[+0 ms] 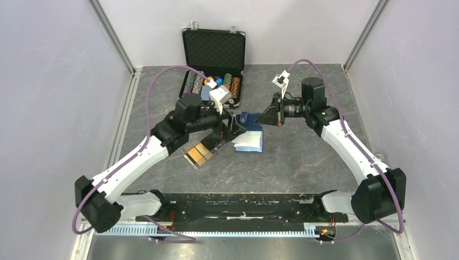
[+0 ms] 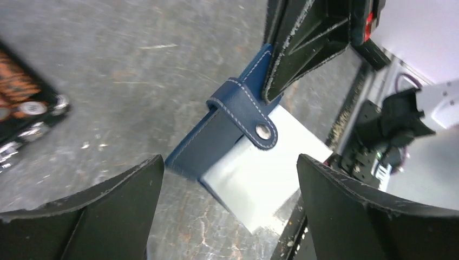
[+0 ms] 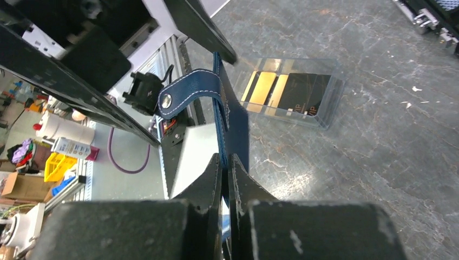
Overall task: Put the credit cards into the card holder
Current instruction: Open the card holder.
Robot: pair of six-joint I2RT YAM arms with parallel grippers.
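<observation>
Nothing pocketed yet, as we judge it: the cards [image 3: 295, 92] lie in the clear tray [image 3: 330, 116], at 8 o'clock from the wallet [image 2: 216, 138] in the top view. The wallet is held above mid-surface, half open. Right gripper [image 3: 226, 162] jaws are clenched on its navy cover, lifted on edge at the 12 o'clock side. Left gripper [image 2: 230, 162] jaws are spread wide, empty, facing it. The wallet's long axis runs roughly 12 to 6. Every card is left to move.

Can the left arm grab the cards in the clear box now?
Probably yes: its open fingers hold nothing, and the cards lie in the clear tray close beside it, with nothing on them.
</observation>
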